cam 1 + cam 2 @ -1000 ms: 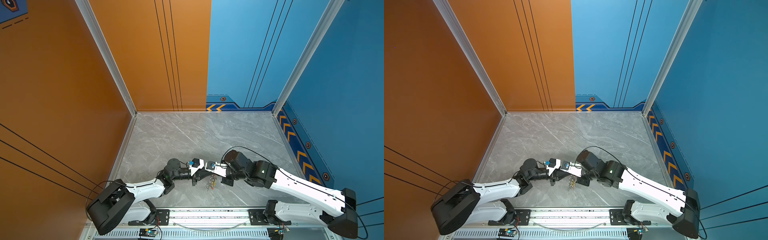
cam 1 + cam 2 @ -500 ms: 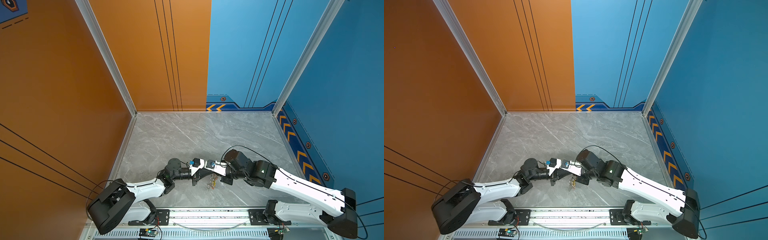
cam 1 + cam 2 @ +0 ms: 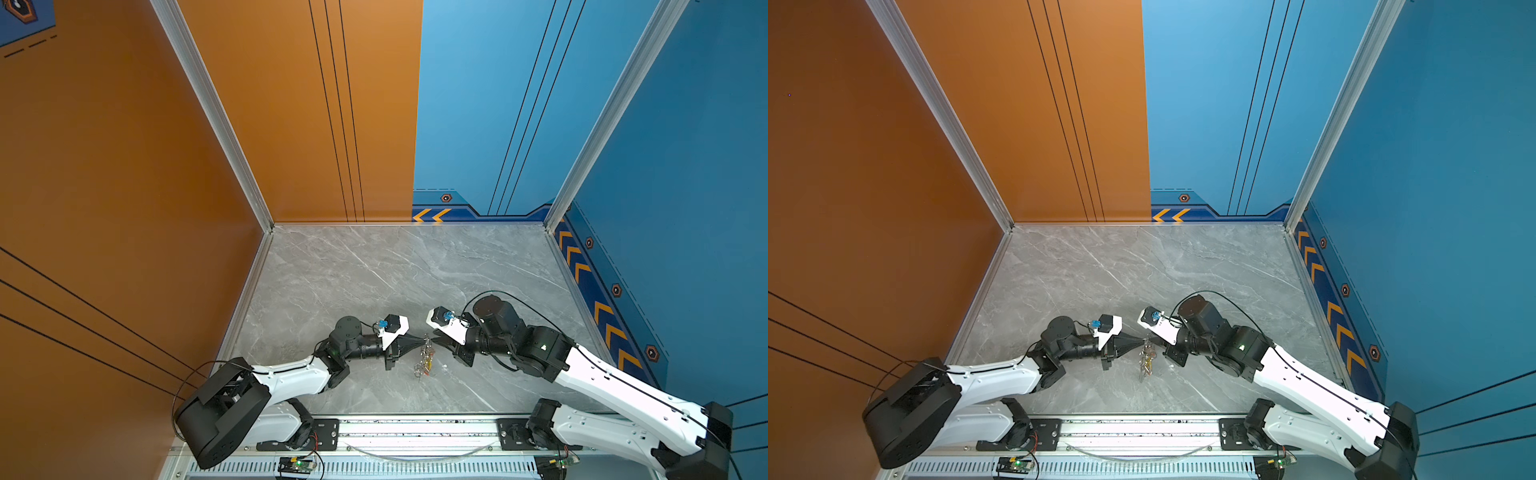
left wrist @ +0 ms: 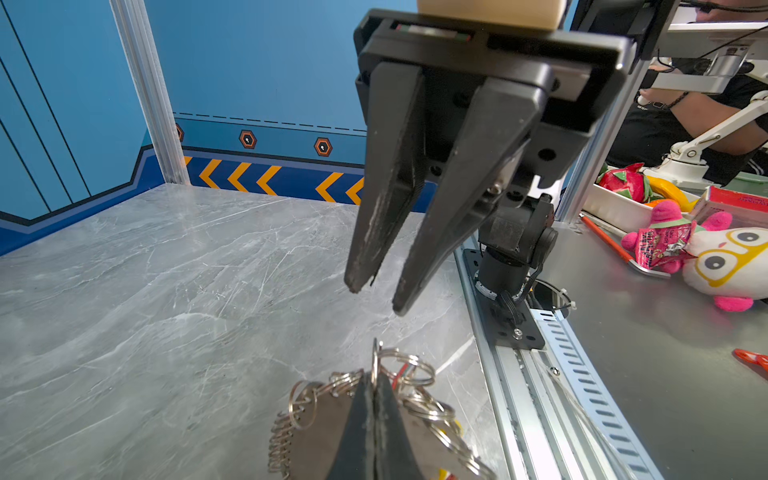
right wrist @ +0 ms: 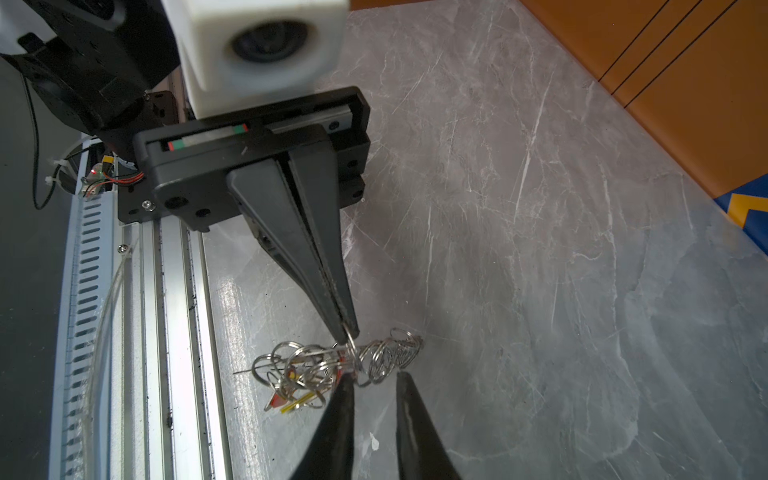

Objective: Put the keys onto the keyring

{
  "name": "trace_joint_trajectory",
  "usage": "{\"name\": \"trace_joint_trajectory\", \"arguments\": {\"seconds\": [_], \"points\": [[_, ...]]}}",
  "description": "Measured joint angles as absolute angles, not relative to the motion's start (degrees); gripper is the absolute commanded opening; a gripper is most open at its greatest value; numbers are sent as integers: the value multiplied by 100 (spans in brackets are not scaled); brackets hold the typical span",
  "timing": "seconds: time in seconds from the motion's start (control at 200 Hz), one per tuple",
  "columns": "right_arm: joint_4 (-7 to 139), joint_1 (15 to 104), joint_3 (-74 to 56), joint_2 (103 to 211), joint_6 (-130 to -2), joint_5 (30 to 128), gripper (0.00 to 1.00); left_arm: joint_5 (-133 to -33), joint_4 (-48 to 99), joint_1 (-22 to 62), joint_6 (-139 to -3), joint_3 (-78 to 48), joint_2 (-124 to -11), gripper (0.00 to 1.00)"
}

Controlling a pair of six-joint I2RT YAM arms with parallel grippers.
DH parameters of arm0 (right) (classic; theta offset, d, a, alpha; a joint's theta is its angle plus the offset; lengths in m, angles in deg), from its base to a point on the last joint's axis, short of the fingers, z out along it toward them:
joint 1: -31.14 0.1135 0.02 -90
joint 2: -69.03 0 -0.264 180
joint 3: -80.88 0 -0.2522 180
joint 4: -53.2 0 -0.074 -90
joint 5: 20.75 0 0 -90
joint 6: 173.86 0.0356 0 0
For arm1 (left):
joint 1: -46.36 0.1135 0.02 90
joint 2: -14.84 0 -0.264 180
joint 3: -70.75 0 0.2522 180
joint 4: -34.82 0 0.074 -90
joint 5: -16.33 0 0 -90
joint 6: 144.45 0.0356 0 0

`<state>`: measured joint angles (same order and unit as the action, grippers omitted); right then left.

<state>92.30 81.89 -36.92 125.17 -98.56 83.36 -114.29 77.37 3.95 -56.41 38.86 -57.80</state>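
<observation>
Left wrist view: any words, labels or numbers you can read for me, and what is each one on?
Pink packet: printed wording, too blurred to read.
Red box: one line of small print, too small to read.
Blue wall band: orange chevrons and hexagon marks only, no words.
Ring chain: no lettering visible.
Nothing here is legible.
</observation>
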Motion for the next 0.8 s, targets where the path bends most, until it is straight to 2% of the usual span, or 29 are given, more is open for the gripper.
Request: {"name": "trace_joint_trajectory", "arguments": {"seconds": [0.155,0.526,0.796], "points": [[9095,8337,-3814,12511,-9749,8288,29,-11370,7739,399,-5665,3886,-5780,0],[8575,8501,-4537,12122,-9218,7800,20,-11132,7772,410,-5706,3888,-5780,0],[8387,8501,-4688,12141,-9126,7647,22,-11132,7777,410,-5706,3888,-5780,0]]}}
